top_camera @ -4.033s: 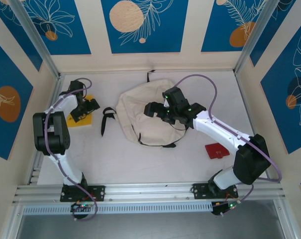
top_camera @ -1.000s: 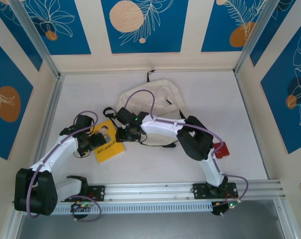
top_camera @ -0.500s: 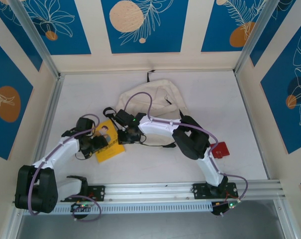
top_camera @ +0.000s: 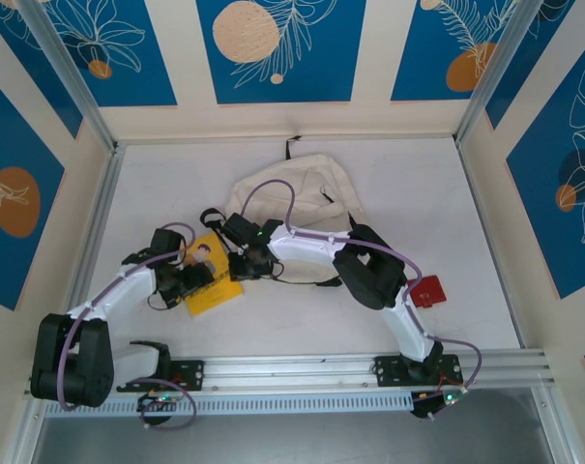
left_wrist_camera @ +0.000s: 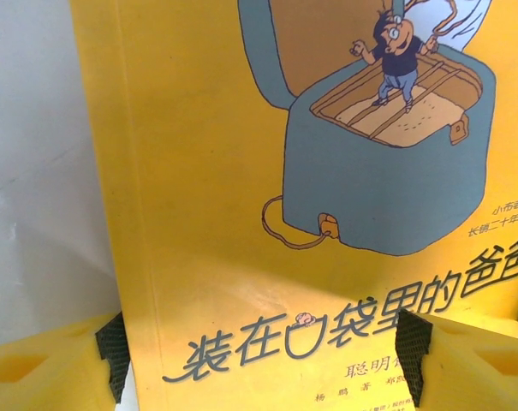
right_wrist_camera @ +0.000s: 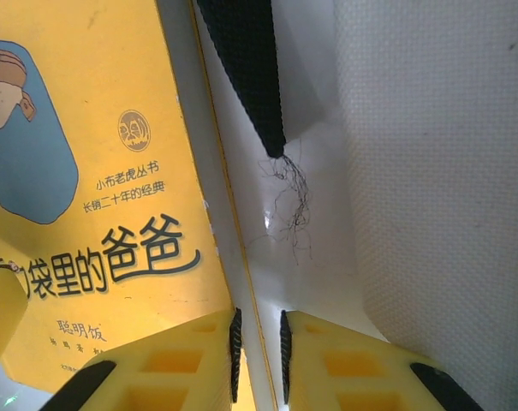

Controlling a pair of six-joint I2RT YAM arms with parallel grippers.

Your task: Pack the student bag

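The student bag [top_camera: 307,188], cream cloth with black straps, lies at the table's middle back; its weave [right_wrist_camera: 447,171] fills the right of the right wrist view. Just left of the bag lies a yellow paperback book [top_camera: 215,290] with a cartoon cover [left_wrist_camera: 224,214]. My left gripper [top_camera: 188,277] is at the book's left side, jaws wide open [left_wrist_camera: 263,355], with the cover under them and reaching past the right pad. My right gripper [top_camera: 240,265] is partly closed on the book's right edge [right_wrist_camera: 259,342]; pages and cover pass between its pads.
A black strap [top_camera: 211,220] lies on the table left of the bag, its frayed end [right_wrist_camera: 246,77] just beyond the right fingers. A small red thing [top_camera: 427,289] lies on the table to the right. Metal frame posts and walls enclose the table.
The left arm brought the book from the far left to beside the bag. The right arm swung from over the bag to the book's edge, and its jaws narrowed onto it.
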